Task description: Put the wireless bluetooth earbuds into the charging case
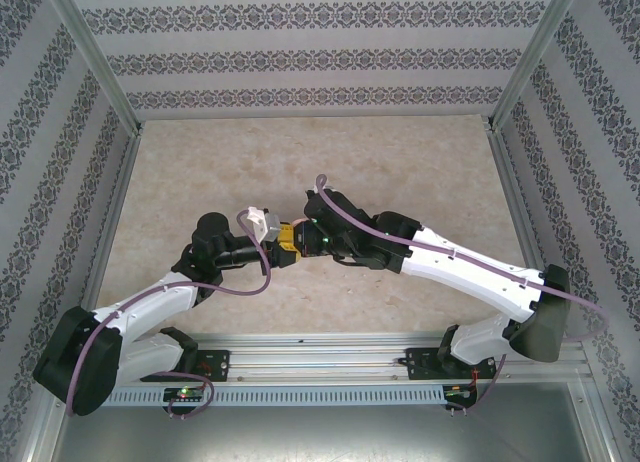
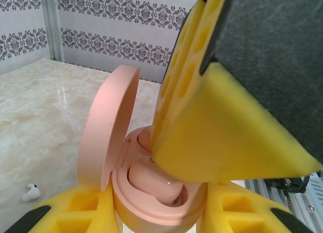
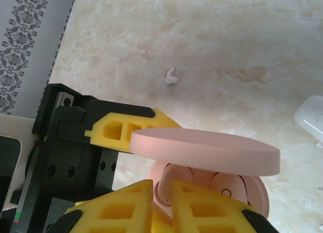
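Case (image 2: 146, 209) (pink, lid up) sits clenched in left fingers (image 2: 101, 202); right fingers (image 3: 137, 190) dip inside, perhaps pinching something, cannot tell.

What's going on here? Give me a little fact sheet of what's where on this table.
Pink case: lid open
Left jaws: clamped on pink case
Right jaws: tips at the case's opening; grip unclear
White earbud: loose on table, apart from pink case
White case: on table, partly cut off
Table: pale marble pattern
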### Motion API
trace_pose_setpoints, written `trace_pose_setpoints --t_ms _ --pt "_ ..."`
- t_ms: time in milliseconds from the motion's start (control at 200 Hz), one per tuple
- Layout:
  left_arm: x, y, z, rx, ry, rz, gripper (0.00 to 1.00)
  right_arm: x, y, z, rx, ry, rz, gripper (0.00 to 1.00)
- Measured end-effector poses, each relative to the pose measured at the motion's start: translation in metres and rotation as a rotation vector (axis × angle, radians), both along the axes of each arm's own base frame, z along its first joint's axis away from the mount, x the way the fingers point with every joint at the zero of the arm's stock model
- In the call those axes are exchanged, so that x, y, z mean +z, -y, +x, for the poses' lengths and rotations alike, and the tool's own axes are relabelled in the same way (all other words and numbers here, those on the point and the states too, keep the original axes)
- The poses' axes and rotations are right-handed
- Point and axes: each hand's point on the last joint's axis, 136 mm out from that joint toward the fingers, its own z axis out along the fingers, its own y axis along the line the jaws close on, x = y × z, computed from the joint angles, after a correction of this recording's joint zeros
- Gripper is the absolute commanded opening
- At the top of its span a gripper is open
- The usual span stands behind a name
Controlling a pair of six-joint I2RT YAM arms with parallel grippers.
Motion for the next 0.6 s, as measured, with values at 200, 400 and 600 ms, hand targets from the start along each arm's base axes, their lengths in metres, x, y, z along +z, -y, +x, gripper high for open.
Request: trace_pose_setpoints --t_ms 200,400,600 --pt "0.003 -0.001 -0.002 -0.002 0.016 -0.003 0.13 0.011 0.007 -0.004 0.009 0.012 0.002 0.17" --pt "0.006 -0.001 -0.004 -0.007 0.039 -0.001 0.14 0.07 0.034 0.0 -0.02 0.108 0.104 0.21" --pt "0.007 -0.001 -0.007 -0.023 0.051 0.003 0.13 0.085 0.071 0.025 -0.111 0.138 0.118 0.31"
